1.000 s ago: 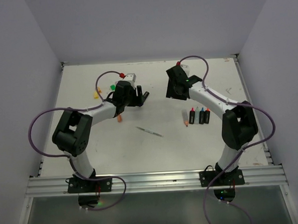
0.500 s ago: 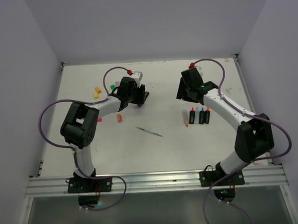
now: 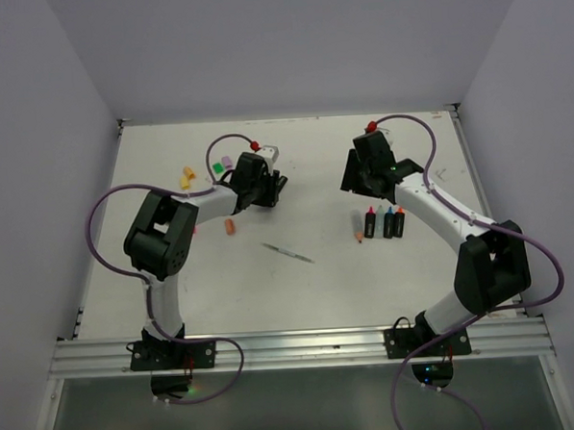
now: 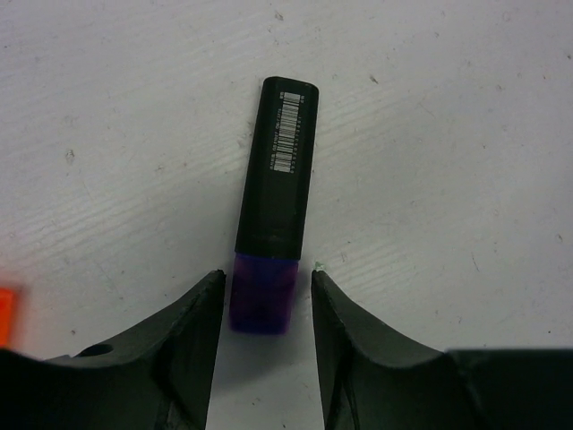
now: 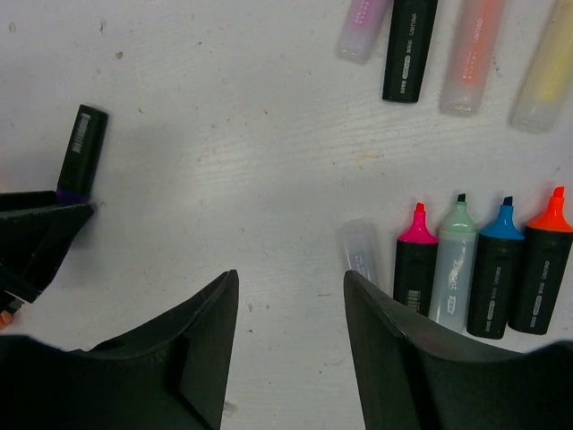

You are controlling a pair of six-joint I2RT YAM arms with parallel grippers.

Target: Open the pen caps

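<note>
**A:** From above, where do the arms stand?

**B:** The left hand is low at the far middle of the surface, over a dark pen. The right hand hangs well apart from it, beyond a row of uncapped highlighters. Loose caps lie far to the left.

**A:** And the left wrist view?

**B:** The purple cap lies on the surface between that hand's fingers. The fingers are apart, one just beside each flank, and no squeeze shows. The black barrel points away from the hand, with nothing gripping it.

**A:** The right wrist?

**B:** Its fingers are spread with nothing between them. The purple-capped pen is at the left edge of that view, and the bare-tipped highlighters are at the right.

**A:** Which step, then?

**B:** Probably the grasp on the purple cap. Next, the left hand likely needs to close on the cap while the right hand crosses over to take the barrel. The two would then pull straight along the pen.
</note>
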